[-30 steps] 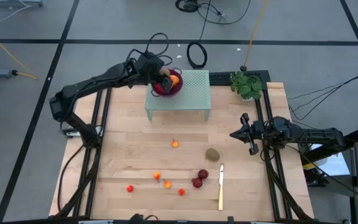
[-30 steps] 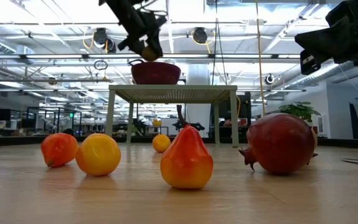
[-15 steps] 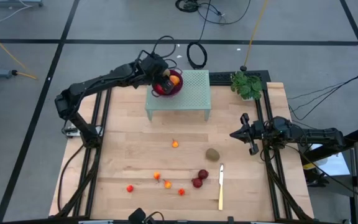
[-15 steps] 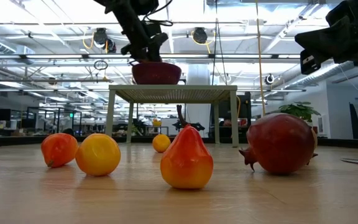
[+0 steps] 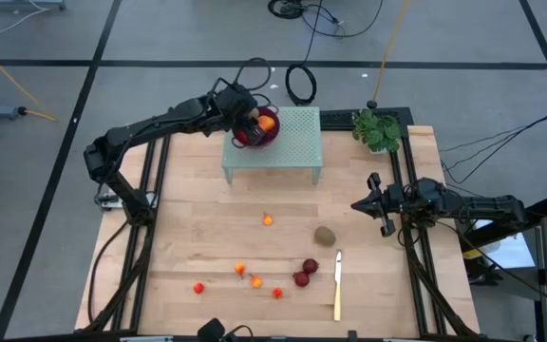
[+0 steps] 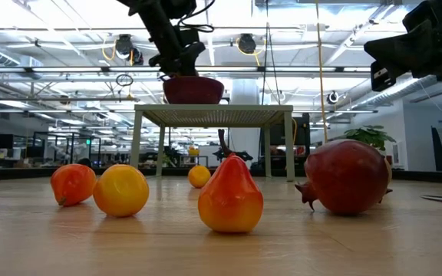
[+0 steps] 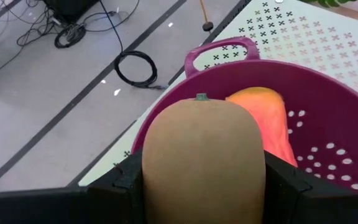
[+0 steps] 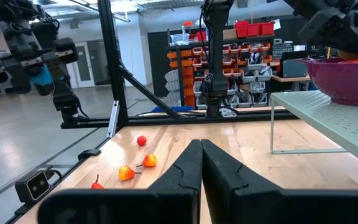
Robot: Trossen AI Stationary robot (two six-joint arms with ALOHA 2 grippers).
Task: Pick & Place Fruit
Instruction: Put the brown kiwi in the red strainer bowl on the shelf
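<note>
A purple bowl [image 5: 257, 130] stands on a pale green perforated stand [image 5: 288, 142] at the table's far side, with an orange fruit [image 7: 263, 115] inside it. My left gripper [image 5: 250, 119] hangs over the bowl's left rim, shut on a brown kiwi-like fruit [image 7: 204, 158]. On the table lie another kiwi [image 5: 325, 235], two dark red fruits [image 5: 306, 273] and several small orange-red ones [image 5: 255, 281]. At the table's right edge my right gripper [image 5: 373, 204] waits, shut and holding nothing. My left gripper pinches the brown fruit by its two opposite sides [image 7: 151, 177], one dark finger [image 7: 114, 186] on each. The fingers slant down from the table's left. The fruit hangs at the bowl's rim [image 7: 166, 106]; whether it touches the bowl I cannot tell.
A yellow-handled knife [image 5: 338, 288] lies near the front edge, right of the dark red fruits. A green plant [image 5: 378, 129] stands at the far right corner. Metal frame rails [image 5: 150, 180] run along both table sides. Bare wood lies between the stand and the loose fruit.
My left gripper has sunk a little toward the bowl and rolled about its own axis, keeping the brown fruit. In the low view the fruit, which showed above the rim, is now down at the rim. Over the last half second it has kept still.
</note>
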